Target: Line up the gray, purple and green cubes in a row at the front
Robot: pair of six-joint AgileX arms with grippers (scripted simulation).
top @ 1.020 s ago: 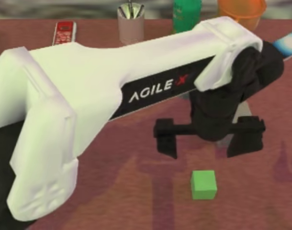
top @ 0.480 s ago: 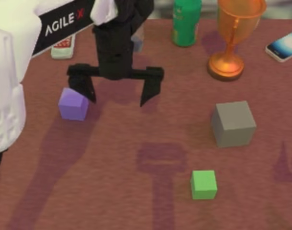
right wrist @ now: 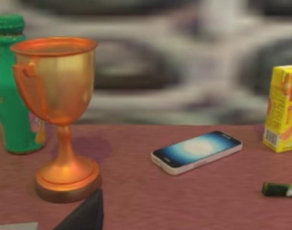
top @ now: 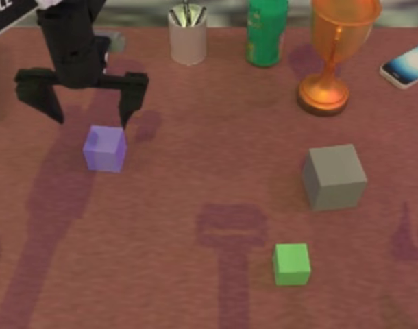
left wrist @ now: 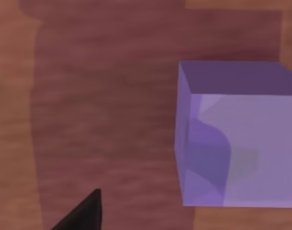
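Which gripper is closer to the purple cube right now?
Left. The left gripper hangs open just behind the purple cube, at the table's left. The right gripper is out of the top view; its wrist camera faces the trophy on the right.

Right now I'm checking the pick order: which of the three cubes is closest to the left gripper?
The purple cube, sitting just below the left gripper and its open fingers. The gray cube and green cube lie far off toward the table's right.
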